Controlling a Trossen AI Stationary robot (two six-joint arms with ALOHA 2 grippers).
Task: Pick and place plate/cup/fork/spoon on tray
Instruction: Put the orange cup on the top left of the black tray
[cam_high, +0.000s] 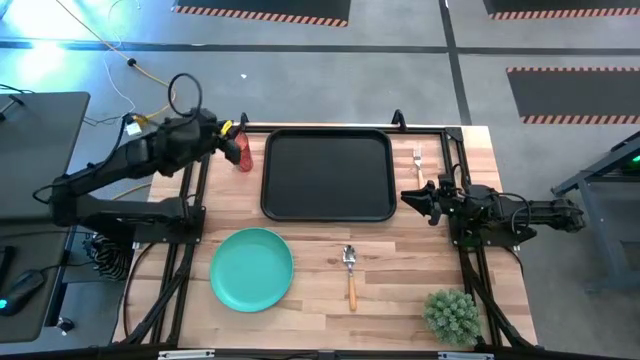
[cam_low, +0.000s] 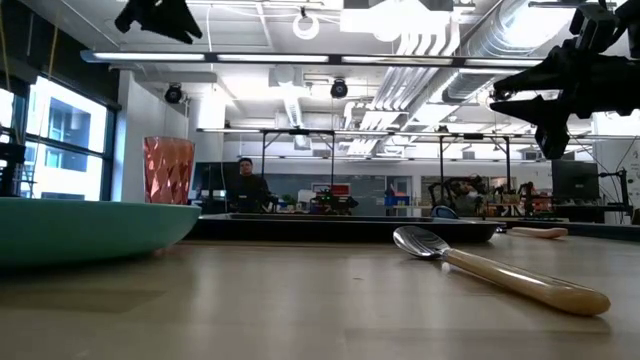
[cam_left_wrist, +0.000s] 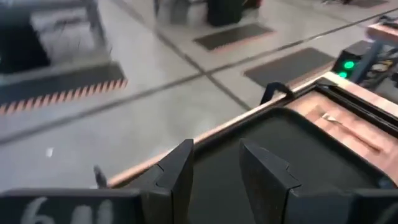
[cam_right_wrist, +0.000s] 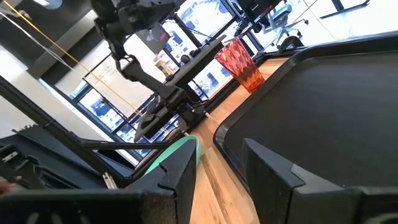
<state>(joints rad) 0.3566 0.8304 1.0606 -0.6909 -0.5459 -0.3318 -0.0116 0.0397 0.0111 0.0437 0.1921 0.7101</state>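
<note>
The red cup (cam_high: 243, 156) stands upright on the table at the black tray's (cam_high: 327, 175) far left corner. My left gripper (cam_high: 228, 133) is open and empty, raised above the cup in the low view (cam_low: 160, 15); the cup does not show between its fingers in the left wrist view (cam_left_wrist: 214, 152). The turquoise plate (cam_high: 251, 268) lies flat near the table's front. The spoon (cam_high: 350, 273) lies right of the plate, bowl toward the tray. The fork (cam_high: 418, 160) lies right of the tray. My right gripper (cam_high: 413, 198) is open and empty by the tray's right rim, off the table.
A small green plant (cam_high: 452, 315) stands at the front right corner. Black frame rails run along the table's left and right sides. The tray's floor is bare. A person sits in the room far behind the table (cam_low: 247, 185).
</note>
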